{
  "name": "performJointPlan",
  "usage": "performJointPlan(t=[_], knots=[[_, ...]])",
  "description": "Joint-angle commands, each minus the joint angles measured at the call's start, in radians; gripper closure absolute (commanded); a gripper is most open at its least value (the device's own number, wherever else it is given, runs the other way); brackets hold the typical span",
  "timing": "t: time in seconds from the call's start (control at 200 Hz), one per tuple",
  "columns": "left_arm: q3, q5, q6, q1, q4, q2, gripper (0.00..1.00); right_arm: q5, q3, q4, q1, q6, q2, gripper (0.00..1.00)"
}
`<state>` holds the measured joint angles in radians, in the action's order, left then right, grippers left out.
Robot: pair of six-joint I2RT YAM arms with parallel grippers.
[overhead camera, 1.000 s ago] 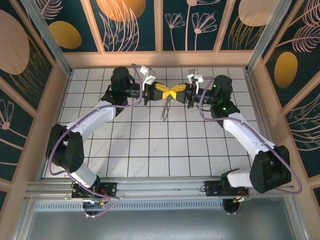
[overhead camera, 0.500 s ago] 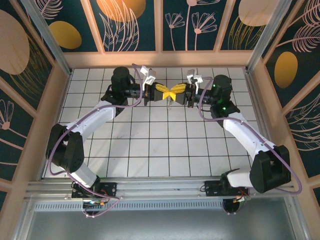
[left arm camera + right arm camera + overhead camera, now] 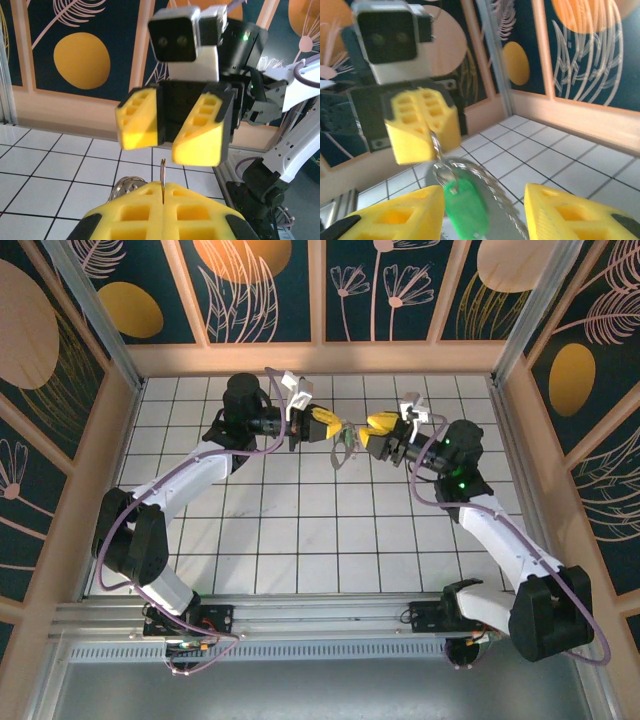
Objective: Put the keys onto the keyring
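Your left pincer [image 3: 322, 426] clamps the keyring [image 3: 163, 172]; your right pincer [image 3: 383, 428] gapes wide, so the dangling key [image 3: 465, 205] may slip off.

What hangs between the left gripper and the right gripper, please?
The keyring with the green key, pinched in the shut left gripper, short of the open right gripper; top and right wrist views show it.
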<state>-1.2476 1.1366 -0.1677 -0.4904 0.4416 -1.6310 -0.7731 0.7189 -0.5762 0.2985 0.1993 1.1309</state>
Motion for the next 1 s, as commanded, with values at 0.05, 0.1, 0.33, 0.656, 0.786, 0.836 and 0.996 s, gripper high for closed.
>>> performJointPlan(t=[0.05, 0.1, 0.33, 0.656, 0.786, 0.836, 0.996], knots=[[-0.029, -0.007, 0.025, -0.005, 0.026, 0.031, 1.0, 0.162, -0.072, -0.095, 0.027, 0.051, -0.034, 0.54], [-0.029, -0.011, 0.026, -0.005, 0.025, 0.027, 1.0, 0.191, -0.091, -0.103, 0.033, 0.054, -0.04, 0.54], [-0.022, -0.017, 0.002, -0.005, 0.072, -0.001, 1.0, 0.278, -0.128, -0.1, 0.045, 0.069, -0.037, 0.54], [-0.032, -0.067, 0.001, -0.005, 0.08, -0.026, 1.0, 0.333, -0.163, -0.026, 0.05, 0.036, -0.059, 0.54], [-0.023, -0.074, -0.022, -0.004, 0.086, -0.02, 1.0, 0.342, -0.178, 0.009, 0.048, 0.025, -0.075, 0.54], [-0.015, -0.078, -0.039, -0.005, 0.104, -0.017, 1.0, 0.349, -0.185, 0.019, 0.048, 0.025, -0.087, 0.54], [-0.014, -0.106, -0.051, -0.005, 0.11, -0.012, 1.0, 0.352, -0.185, 0.048, 0.049, 0.018, -0.121, 0.54]])
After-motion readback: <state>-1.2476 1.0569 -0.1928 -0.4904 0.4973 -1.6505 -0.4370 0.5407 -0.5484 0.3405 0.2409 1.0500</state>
